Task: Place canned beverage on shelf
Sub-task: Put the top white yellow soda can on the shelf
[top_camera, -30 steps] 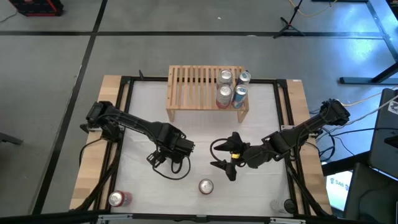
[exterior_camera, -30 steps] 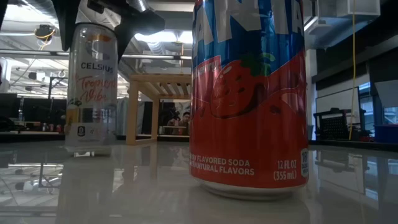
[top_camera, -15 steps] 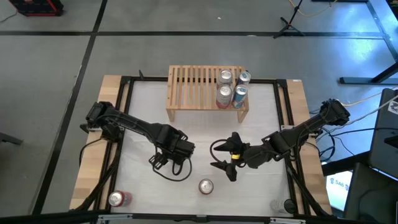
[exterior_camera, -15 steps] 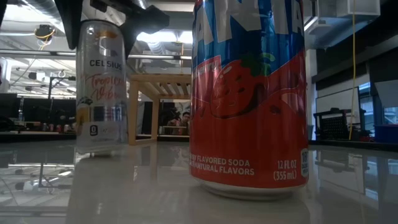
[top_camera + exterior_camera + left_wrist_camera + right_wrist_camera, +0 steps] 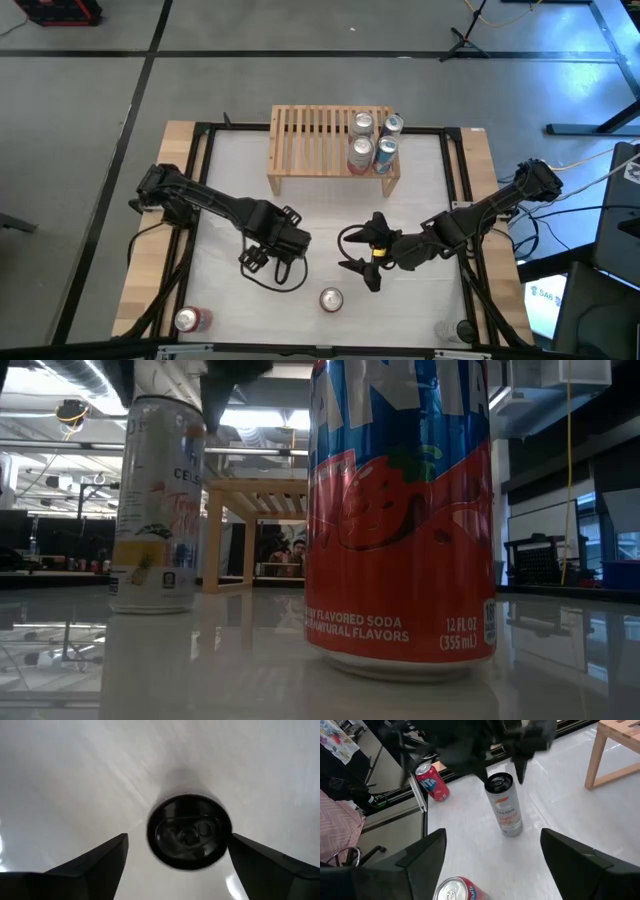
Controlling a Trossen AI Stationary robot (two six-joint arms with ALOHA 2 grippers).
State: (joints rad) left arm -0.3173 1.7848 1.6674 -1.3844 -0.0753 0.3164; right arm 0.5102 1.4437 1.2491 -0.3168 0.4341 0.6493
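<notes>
Slim white can (image 5: 504,804) stands upright on the table (image 5: 225,190), mid-left, well short of the shelf (image 5: 310,140); not yet placed. Left gripper (image 5: 271,242) sits directly over it, fingers (image 5: 95,862) spread to either side of the can top with a clear gap on one side only, gripping nothing. Shelf at the far edge carries four cans (image 5: 372,141), clustered at its right end; left slats bare. Right gripper (image 5: 368,262) waits mid-table, jaws wide, empty. Remaining on the table: a red can (image 5: 330,298) near the front centre, another red can (image 5: 187,319) at the front-left corner. Judgement: partly done; four shelved, white can and both red cans left.
</notes>
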